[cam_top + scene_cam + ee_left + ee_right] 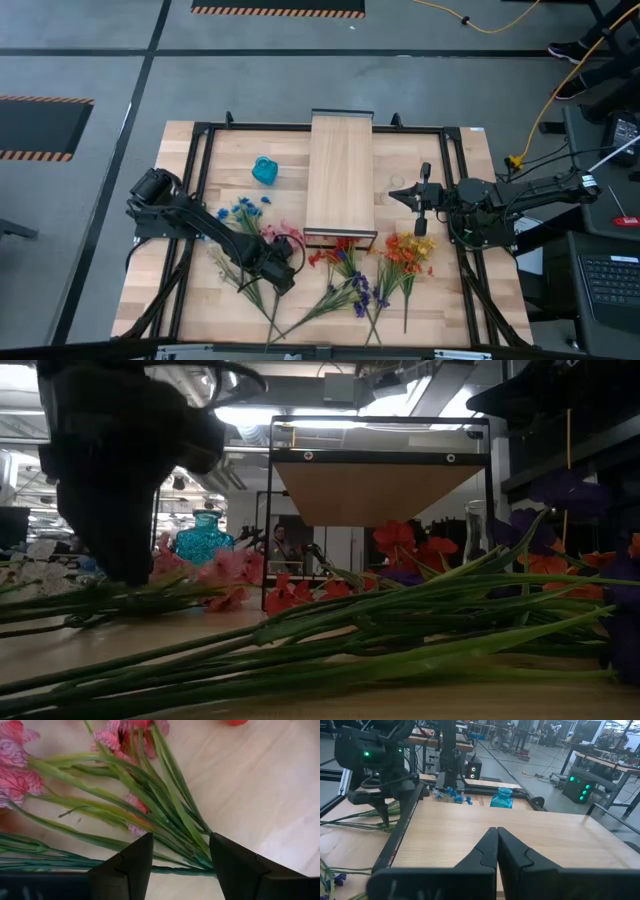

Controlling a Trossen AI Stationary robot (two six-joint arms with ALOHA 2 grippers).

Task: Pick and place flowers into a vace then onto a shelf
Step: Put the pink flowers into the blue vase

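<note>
Several flower sprigs lie flat on the wooden table, near its front edge. A pink sprig (pixel 275 235) and a blue one (pixel 245 212) are on the left, red and purple ones (pixel 345 265) in the middle, and orange ones (pixel 410 248) on the right. My left gripper (pixel 283 280) is low over the pink sprig's green stems (pixel 165 815). It is open, with one finger on each side of the stem bundle (pixel 180 860). My right gripper (pixel 395 193) is shut (pixel 496 832) and hovers at the right edge of the shelf (pixel 340 175), pointing across its plank (pixel 495 827).
A small teal glass vase (pixel 264 171) stands upright on the table left of the shelf, and shows in the low view (pixel 203 540) and the right wrist view (pixel 501 798). A clear glass vessel (pixel 475 530) stands right of the shelf. A black metal frame (pixel 200 150) borders the tabletop.
</note>
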